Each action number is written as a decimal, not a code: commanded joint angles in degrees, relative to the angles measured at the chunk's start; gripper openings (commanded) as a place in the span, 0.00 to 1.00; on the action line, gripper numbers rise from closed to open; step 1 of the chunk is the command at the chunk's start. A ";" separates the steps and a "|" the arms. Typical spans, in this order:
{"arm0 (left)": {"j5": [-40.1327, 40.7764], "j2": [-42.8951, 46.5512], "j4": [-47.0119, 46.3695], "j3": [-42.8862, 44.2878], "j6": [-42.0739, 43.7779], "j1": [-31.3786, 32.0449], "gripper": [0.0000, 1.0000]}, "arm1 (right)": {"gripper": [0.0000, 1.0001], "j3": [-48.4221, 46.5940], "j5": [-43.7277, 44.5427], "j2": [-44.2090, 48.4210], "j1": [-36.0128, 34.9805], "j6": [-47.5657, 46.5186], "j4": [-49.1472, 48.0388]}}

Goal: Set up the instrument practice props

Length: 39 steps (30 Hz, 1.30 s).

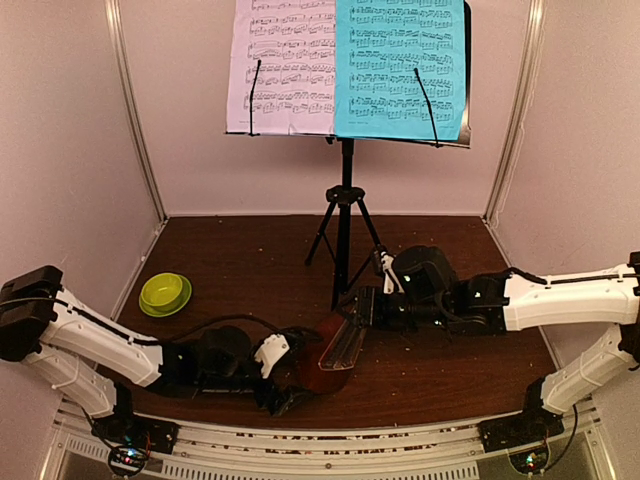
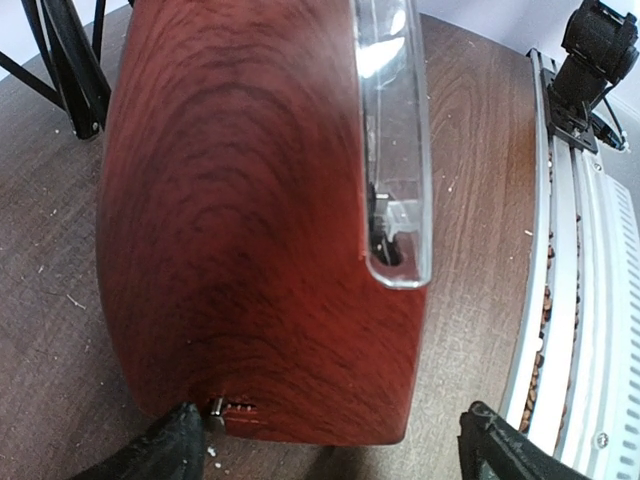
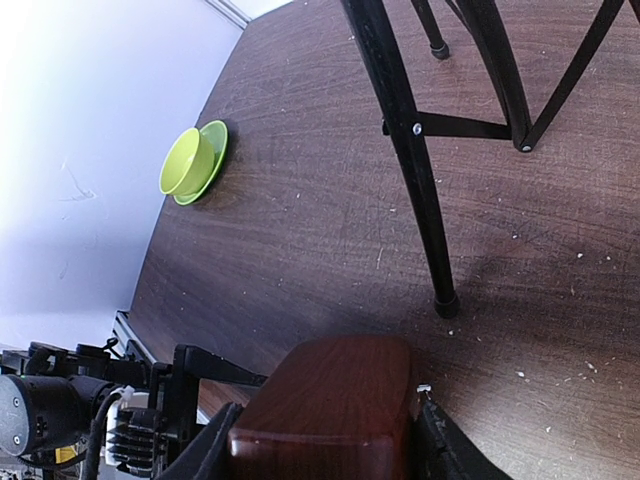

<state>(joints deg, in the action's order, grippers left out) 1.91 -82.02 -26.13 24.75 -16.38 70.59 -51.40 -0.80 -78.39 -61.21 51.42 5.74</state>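
The black music stand [image 1: 343, 200] stands on its tripod at the back centre. On it rest a white music sheet [image 1: 285, 65] and a cyan music sheet [image 1: 400, 70]. The brown wooden metronome [image 1: 328, 358] with its clear cover [image 2: 395, 140] sits low near the table's front, tilted between both grippers. My right gripper [image 1: 362, 308] is shut on its narrow end [image 3: 325, 410], a finger pressed on each side. My left gripper [image 1: 288, 372] is open around its wide base [image 2: 270, 300]. The left finger [image 2: 175, 445] touches a corner and the right finger [image 2: 500, 450] stands apart.
A lime-green bowl [image 1: 165, 293] sits at the left wall and also shows in the right wrist view [image 3: 190, 163]. The tripod legs [image 3: 410, 150] stand just behind the metronome. A white slotted rail [image 2: 570, 300] runs along the table's front edge.
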 commanded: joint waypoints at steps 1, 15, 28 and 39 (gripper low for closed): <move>1.06 -0.95 -2.76 1.62 0.15 0.43 0.87 | 0.00 -2.40 0.58 -0.44 -0.60 0.46 -2.39; 3.16 -2.60 -0.76 3.02 0.12 0.87 0.65 | 0.00 -3.79 -0.26 -1.64 -0.68 -0.46 -1.92; 3.46 -2.62 -1.46 2.63 -0.40 0.87 0.50 | 0.00 -3.97 -0.61 -1.75 -0.87 -0.75 -1.86; 5.00 0.65 -1.36 2.06 0.03 1.87 0.81 | 0.00 -5.07 0.19 -2.27 -1.15 -1.12 -0.74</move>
<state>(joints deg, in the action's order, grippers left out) 6.02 -83.83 -25.23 26.15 -16.45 71.42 -53.49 -0.58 -79.90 -61.65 48.42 6.74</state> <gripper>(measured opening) 0.729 0.531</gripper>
